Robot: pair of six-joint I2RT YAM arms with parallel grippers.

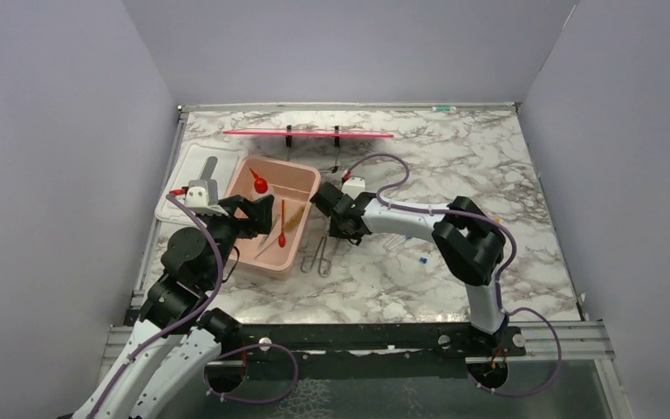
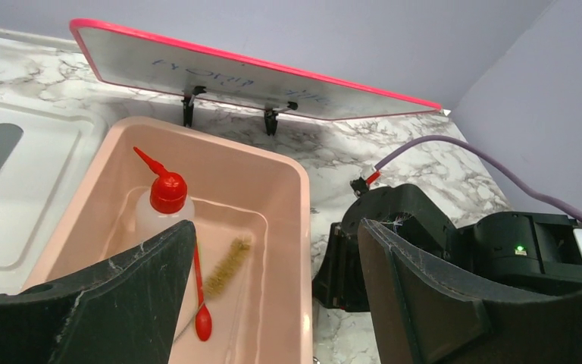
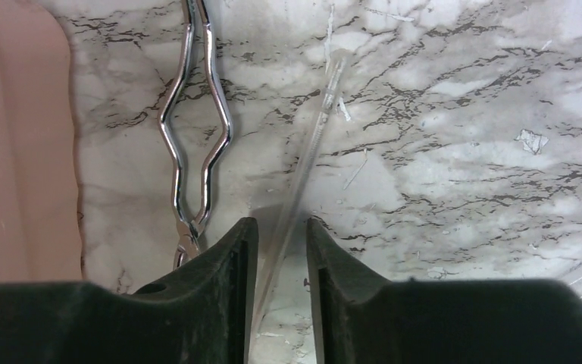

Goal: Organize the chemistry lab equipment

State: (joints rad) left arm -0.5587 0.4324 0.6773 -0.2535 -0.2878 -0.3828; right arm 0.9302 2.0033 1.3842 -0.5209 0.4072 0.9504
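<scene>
A marble-patterned table (image 1: 454,157) stands between plain lilac walls. On it, the pink tub (image 2: 303,227) holds a clear squeeze bottle (image 2: 163,205) with a red nozzle, a small brush (image 2: 226,265) and a thin red spoon-ended tool (image 2: 201,303). The left gripper (image 2: 276,227) hangs spread wide over the tub's left side. Just right of the tub lie the metal tongs (image 3: 190,230), and beside them a thin clear rod (image 3: 314,136). The right gripper (image 3: 280,227) straddles it, fingers narrowly parted. Blue writing on the pink-edged whiteboard (image 2: 235,76) at the back is unreadable.

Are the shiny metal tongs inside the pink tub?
No, the metal tongs lie on the marble table beside the pink tub, outside its wall.
</scene>
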